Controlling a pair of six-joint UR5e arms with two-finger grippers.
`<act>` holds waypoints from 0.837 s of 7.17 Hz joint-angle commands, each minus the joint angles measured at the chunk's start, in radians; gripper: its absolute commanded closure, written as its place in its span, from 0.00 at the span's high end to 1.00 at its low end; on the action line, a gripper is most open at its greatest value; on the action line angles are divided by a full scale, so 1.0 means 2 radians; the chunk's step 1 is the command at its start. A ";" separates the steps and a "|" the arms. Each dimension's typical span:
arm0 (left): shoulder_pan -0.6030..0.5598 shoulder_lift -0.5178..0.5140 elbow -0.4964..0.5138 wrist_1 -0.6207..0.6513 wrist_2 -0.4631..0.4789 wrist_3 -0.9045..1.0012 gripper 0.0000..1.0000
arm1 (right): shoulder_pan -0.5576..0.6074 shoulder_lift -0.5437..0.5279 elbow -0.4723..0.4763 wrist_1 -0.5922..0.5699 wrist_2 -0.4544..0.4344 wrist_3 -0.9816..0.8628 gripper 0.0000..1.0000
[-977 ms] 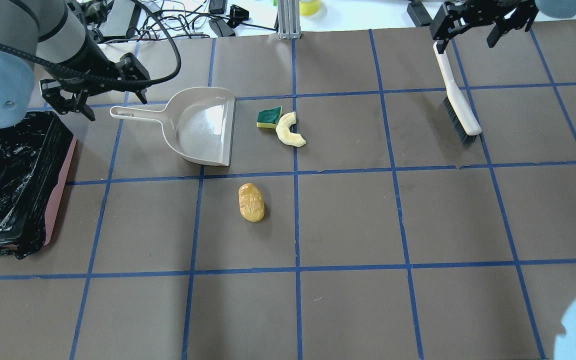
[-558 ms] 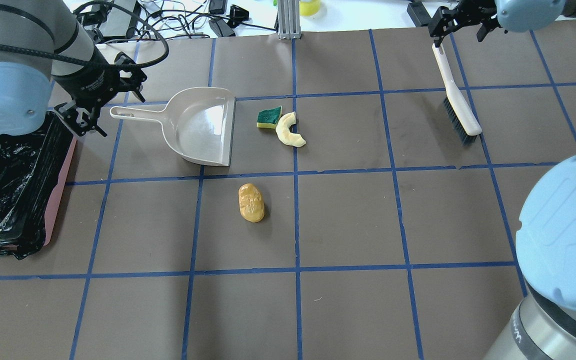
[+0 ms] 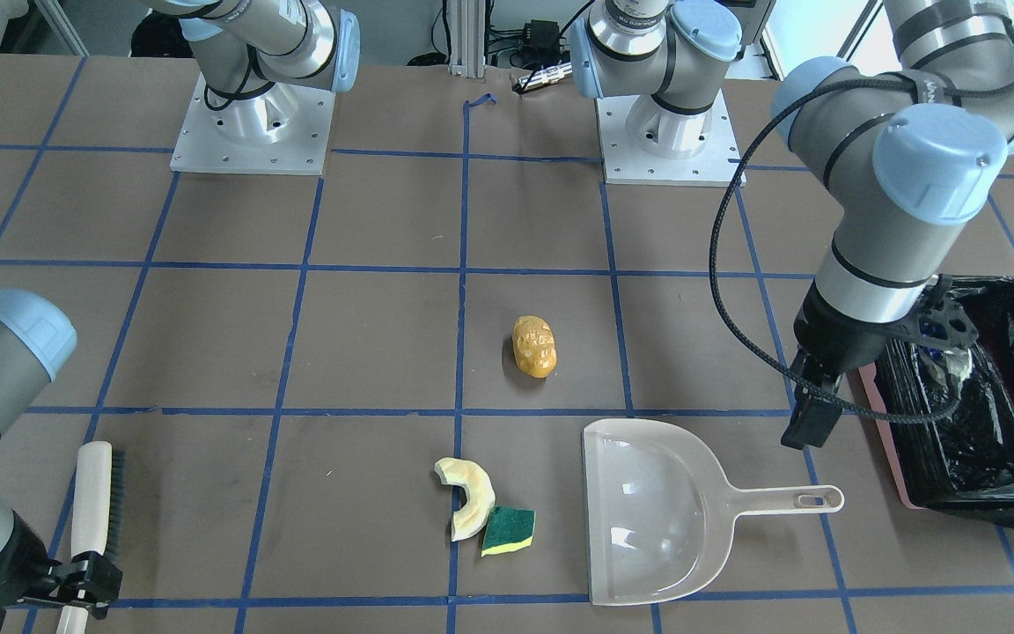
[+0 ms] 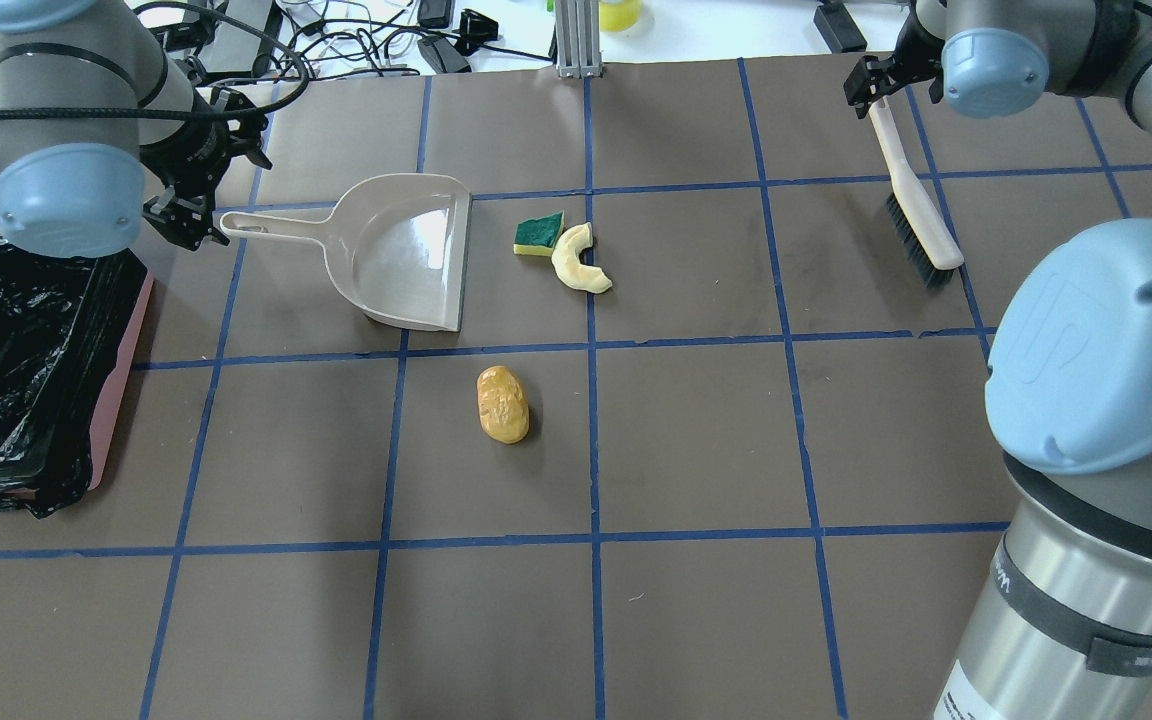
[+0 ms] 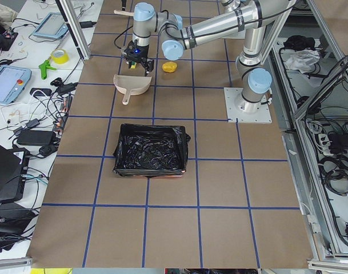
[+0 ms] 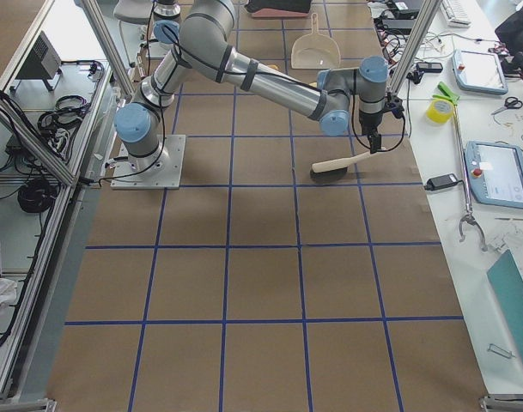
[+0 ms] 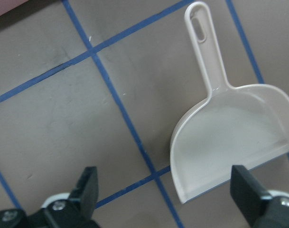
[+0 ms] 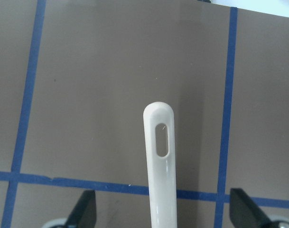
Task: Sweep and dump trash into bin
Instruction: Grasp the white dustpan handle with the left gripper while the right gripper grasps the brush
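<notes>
One black-lined bin [image 4: 119, 380] at table's left edge. Dustpan [image 4: 406, 255] flat nearby; left gripper [image 7: 165, 190] near handle end, fingers spread, empty. Brush [image 4: 911, 195] far right; right gripper [image 8: 164, 209] hovers above handle, fingers apart. Potato lump [image 4: 503, 404] alone; crescent slice [image 4: 576, 262] touching sponge piece [image 4: 539, 233] near dustpan mouth.

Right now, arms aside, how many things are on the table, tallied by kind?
Trash pieces: 3 (golden-brown lumpy piece, pale cream crescent slice, green-and-yellow sponge piece)
Sweeping tools: 2 (beige plastic dustpan, white-handled black-bristle brush)
Bins: 1 (pink-sided, black-bag-lined bin)
Total: 6

Left gripper [image 4: 184, 218] nearer dustpan [image 4: 406, 255], right gripper [image 4: 871, 85] nearer brush [image 4: 911, 200].
</notes>
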State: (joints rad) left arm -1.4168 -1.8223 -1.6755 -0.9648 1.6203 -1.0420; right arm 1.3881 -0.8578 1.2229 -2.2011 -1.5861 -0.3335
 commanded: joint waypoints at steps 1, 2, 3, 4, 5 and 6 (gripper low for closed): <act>0.000 -0.062 0.023 0.050 0.001 -0.031 1.00 | 0.000 0.022 -0.012 -0.012 0.001 -0.017 1.00; 0.000 -0.086 0.035 0.050 0.001 -0.033 1.00 | -0.001 0.028 -0.012 -0.015 0.015 -0.022 1.00; 0.000 -0.104 0.036 0.050 0.001 -0.034 1.00 | -0.008 0.032 -0.011 -0.017 0.040 -0.038 0.99; 0.000 -0.115 0.037 0.050 0.002 -0.041 1.00 | -0.008 0.032 -0.012 -0.018 0.041 -0.041 0.97; 0.000 -0.124 0.038 0.050 0.002 -0.043 0.98 | -0.008 0.035 -0.015 -0.021 0.040 -0.050 0.96; 0.002 -0.133 0.042 0.062 0.017 -0.044 0.98 | -0.008 0.036 -0.017 -0.021 0.040 -0.062 0.96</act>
State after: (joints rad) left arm -1.4149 -2.0655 -1.5987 -0.8588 1.6320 -1.1250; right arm 1.3736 -0.7896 1.1944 -2.2409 -1.5082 -0.4317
